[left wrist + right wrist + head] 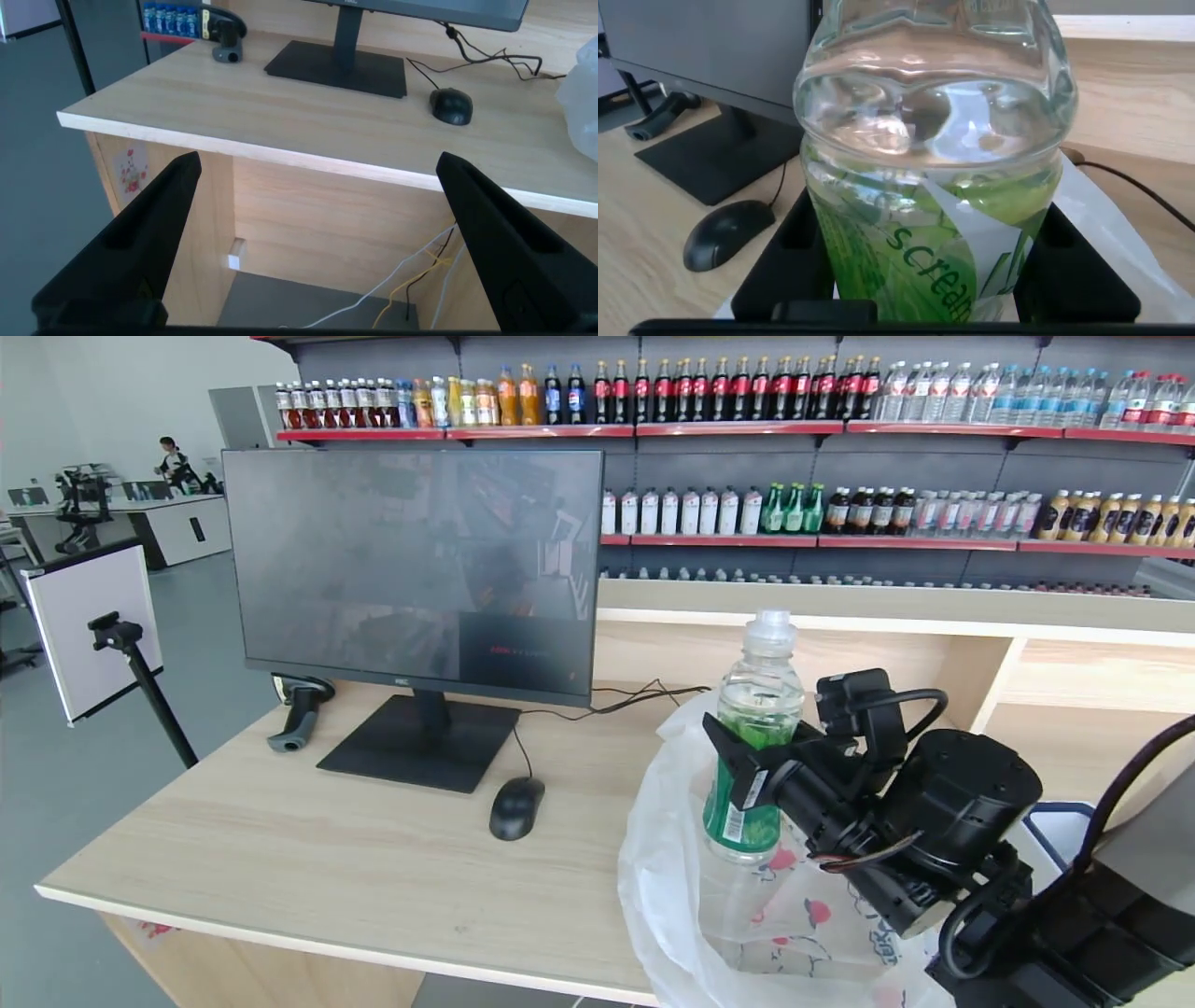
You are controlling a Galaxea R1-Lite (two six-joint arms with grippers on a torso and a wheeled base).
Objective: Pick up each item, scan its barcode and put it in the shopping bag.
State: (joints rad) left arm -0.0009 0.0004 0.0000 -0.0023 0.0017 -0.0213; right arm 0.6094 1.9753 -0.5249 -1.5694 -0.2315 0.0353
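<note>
A clear bottle with a green label stands upright above the mouth of the white plastic shopping bag at the counter's front right. My right gripper is shut on the bottle at its label; up close the bottle sits between the black fingers. A black handheld barcode scanner rests on the counter left of the monitor. My left gripper hangs open in front of the counter's front edge, holding nothing.
A dark monitor on a flat stand occupies the counter's middle, with a black mouse and cable in front. A raised wooden ledge runs behind the bag. Shelves of drinks line the back wall.
</note>
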